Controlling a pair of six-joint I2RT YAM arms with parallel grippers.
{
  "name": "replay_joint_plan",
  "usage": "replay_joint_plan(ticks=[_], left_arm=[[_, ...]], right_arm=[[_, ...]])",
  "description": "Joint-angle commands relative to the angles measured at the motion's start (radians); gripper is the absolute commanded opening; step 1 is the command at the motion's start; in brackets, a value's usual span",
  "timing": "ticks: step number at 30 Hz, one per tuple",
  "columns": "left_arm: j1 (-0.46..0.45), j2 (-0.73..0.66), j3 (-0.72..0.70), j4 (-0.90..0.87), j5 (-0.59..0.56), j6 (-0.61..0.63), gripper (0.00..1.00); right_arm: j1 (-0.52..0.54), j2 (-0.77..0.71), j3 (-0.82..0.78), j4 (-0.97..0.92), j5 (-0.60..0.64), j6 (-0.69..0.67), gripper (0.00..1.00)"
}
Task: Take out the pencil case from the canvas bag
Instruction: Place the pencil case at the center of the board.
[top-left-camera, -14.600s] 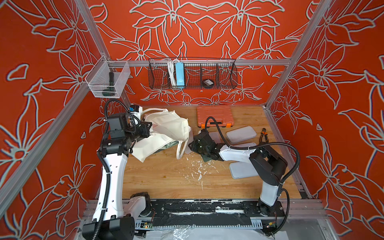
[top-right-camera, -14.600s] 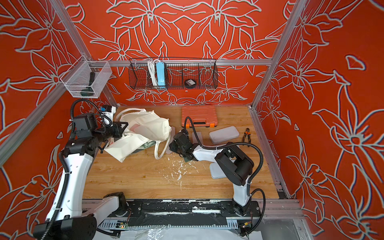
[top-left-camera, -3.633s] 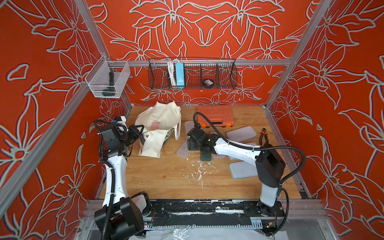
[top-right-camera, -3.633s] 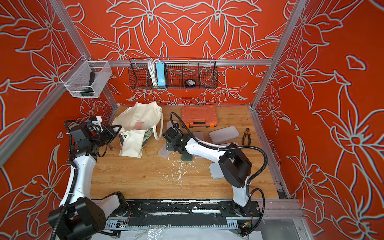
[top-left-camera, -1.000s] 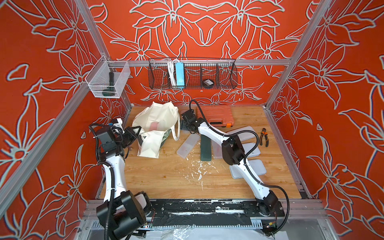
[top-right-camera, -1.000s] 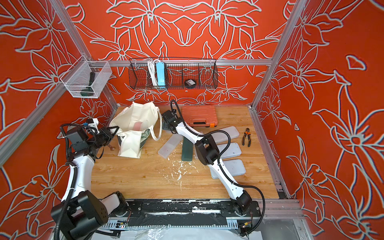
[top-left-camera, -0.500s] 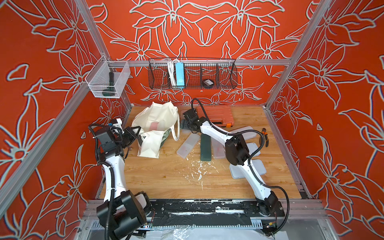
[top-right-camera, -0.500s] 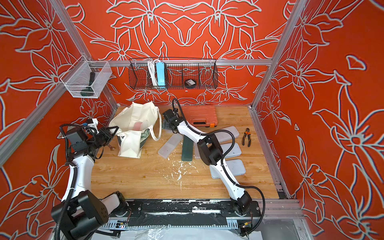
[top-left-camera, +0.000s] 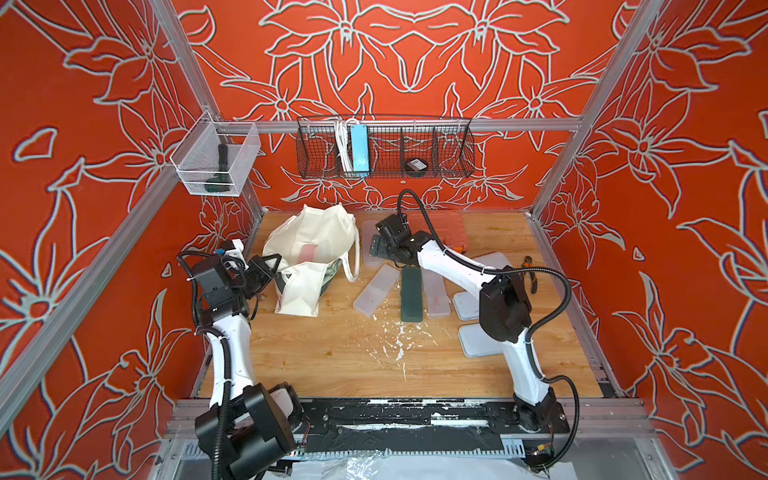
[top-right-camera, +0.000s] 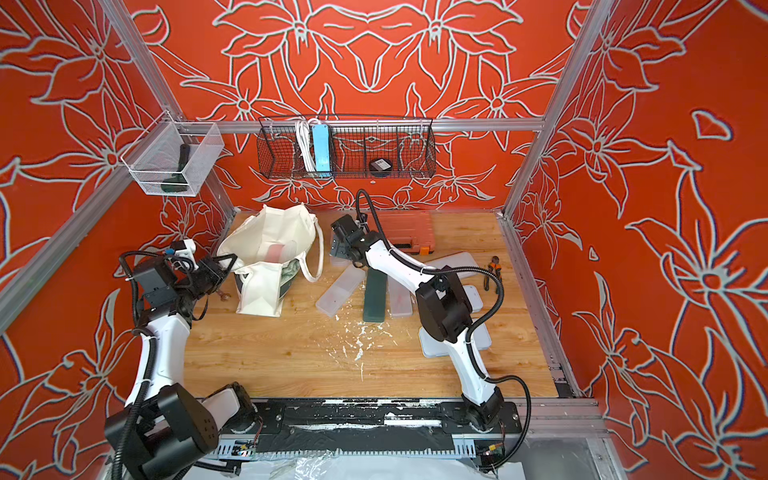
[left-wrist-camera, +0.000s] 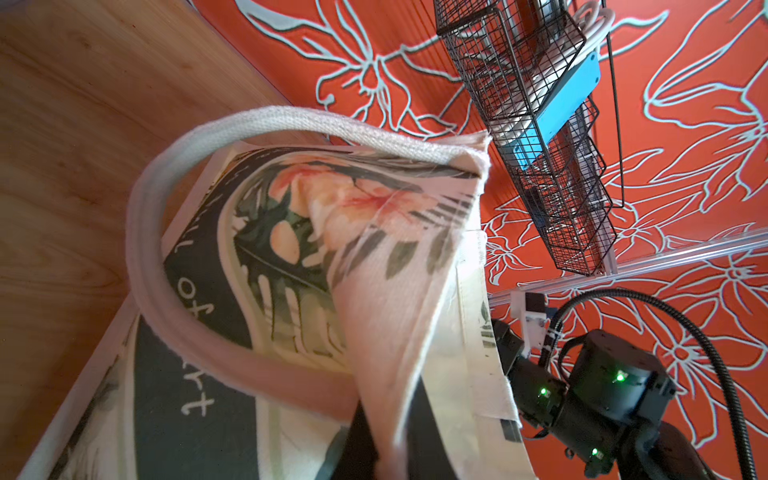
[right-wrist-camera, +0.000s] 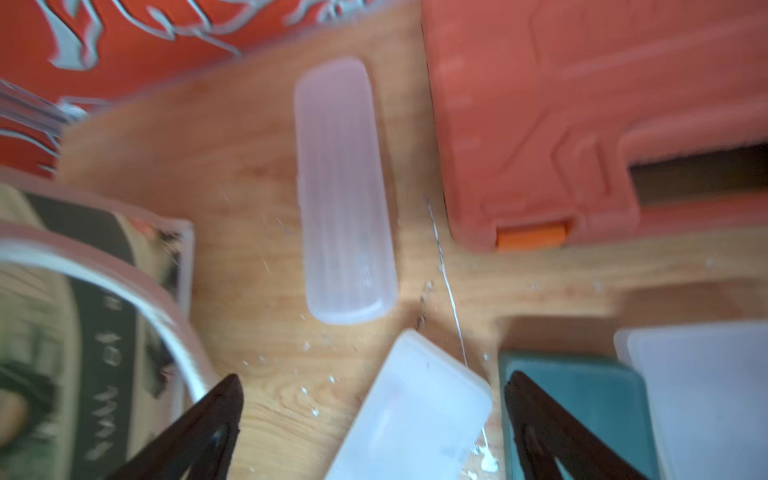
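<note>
The pencil case (right-wrist-camera: 345, 191), a long box of frosted see-through plastic with rounded ends, lies flat on the desk (top-left-camera: 332, 353). It is outside the canvas bag (top-left-camera: 309, 237), between the bag and the orange tool case (right-wrist-camera: 561, 124), and touches neither. So the taking-out looks done, or all but. The right tool (right-wrist-camera: 372, 377) hangs just by the case with its jaws spread wide and nothing between them. What is left, by my reckoning, is only to draw the arms clear. A pale pink patch shows inside the bag's mouth. It may be the print showing through the cloth or another item; I cannot tell which.

The bag is soft cream woven cloth, slumped and creased, its mouth gaping. A thick webbing handle (left-wrist-camera: 158, 232) loops over its printed face of green leaves, a peach flower and pale lettering on a dark band. The left tool (top-left-camera: 270, 266) is closed, pinching the bag's cloth at the rim. Nearer the front lie a second clear case (top-left-camera: 376, 284) and a dark green case (top-left-camera: 411, 293), both hard slabs. White flecks dot the wood-grain desk.
</note>
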Motion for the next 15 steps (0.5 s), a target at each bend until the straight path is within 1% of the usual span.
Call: replay_joint_plan(ticks=[1,6,13,15], left_arm=[[0.007,-0.028,0.001,0.058,-0.01,-0.015,0.0],[0.008,-0.023,0.004,0.057,-0.009,-0.04,0.0],[0.007,-0.024,0.004,0.047,-0.014,-0.036,0.0],[0.007,-0.028,0.004,0.046,-0.016,-0.036,0.0]], right_arm=[[0.04,-0.033,-0.058,-0.034,0.007,0.053,0.98],[0.089,-0.028,-0.096,-0.046,0.007,0.091,0.98],[0.128,0.007,-0.079,-0.096,0.009,0.139,0.96],[0.135,0.018,-0.058,-0.145,0.022,0.16,0.94]])
